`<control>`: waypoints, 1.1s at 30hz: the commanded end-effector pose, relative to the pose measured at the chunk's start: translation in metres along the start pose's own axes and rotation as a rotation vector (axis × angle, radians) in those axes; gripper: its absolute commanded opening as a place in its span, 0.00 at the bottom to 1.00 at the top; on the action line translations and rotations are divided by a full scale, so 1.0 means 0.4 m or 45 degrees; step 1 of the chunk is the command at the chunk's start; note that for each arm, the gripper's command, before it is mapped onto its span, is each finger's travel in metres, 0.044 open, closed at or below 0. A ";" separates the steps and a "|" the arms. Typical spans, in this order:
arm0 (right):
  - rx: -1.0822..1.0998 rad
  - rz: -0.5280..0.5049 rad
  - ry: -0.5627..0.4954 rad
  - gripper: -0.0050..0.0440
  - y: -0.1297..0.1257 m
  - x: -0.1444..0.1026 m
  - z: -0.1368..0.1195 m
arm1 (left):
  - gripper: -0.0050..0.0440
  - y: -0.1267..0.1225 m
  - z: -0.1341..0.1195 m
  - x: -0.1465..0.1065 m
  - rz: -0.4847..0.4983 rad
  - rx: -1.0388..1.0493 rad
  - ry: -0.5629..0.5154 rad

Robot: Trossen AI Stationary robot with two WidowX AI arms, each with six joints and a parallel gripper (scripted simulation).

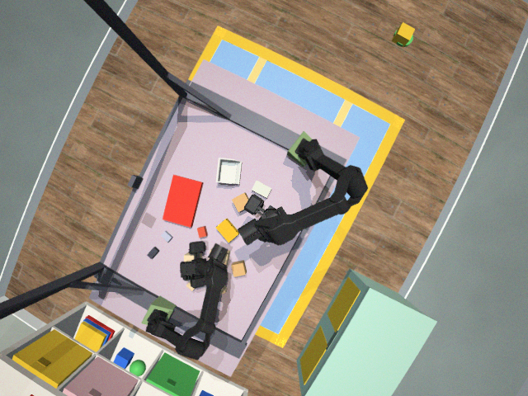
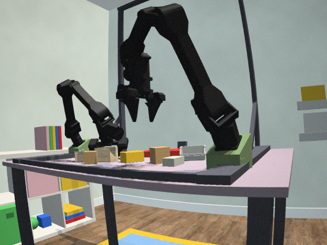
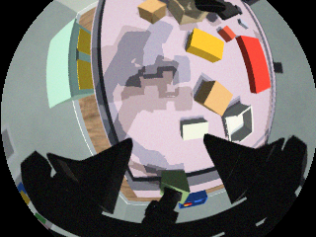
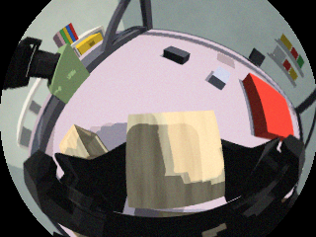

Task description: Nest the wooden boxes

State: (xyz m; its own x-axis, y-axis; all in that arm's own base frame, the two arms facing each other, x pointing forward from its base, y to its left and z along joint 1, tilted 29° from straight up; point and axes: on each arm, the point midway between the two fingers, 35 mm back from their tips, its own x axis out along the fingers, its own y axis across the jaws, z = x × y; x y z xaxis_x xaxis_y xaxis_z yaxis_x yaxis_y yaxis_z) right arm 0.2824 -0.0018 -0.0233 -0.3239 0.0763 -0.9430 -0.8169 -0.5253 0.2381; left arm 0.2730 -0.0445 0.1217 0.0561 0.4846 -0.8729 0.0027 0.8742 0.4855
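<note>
My right gripper [image 1: 209, 252] is low over the table and straddles a large pale wooden box [image 4: 174, 158], solid side up, with a finger on each side; the fingers stand open around it. The box also shows in the exterior view [image 2: 106, 153]. A smaller pale box [image 4: 79, 146] lies just beside it. A small tan box [image 1: 238, 268] sits close by, and another tan box [image 1: 240, 201] lies near the middle. My left gripper [image 2: 142, 116] hangs high above the table, open and empty; it also shows in the left wrist view [image 3: 165, 148].
A yellow block [image 1: 227, 230], an off-white block [image 1: 261, 188], a white open tray [image 1: 229, 171], a flat red slab [image 1: 183, 200] and small red, grey and dark pieces lie on the table. A raised dark rim runs round the work area.
</note>
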 end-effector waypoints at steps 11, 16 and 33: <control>-0.011 -0.004 0.010 0.65 -0.002 -0.003 -0.002 | 0.92 0.006 0.003 -0.011 -0.005 -0.013 -0.019; -0.011 -0.004 0.010 0.65 -0.002 -0.003 -0.002 | 0.92 0.006 0.003 -0.011 -0.005 -0.013 -0.019; -0.011 -0.004 0.010 0.10 -0.002 -0.003 -0.002 | 0.92 0.006 0.003 -0.011 -0.005 -0.013 -0.019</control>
State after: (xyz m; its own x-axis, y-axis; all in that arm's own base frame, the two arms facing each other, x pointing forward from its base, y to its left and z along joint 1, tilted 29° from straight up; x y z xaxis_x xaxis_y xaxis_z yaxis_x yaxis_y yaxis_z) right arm 0.2825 -0.0018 -0.0231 -0.3234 0.0762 -0.9432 -0.8169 -0.5255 0.2376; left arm 0.2730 -0.0445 0.1217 0.0561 0.4846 -0.8729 0.0027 0.8742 0.4855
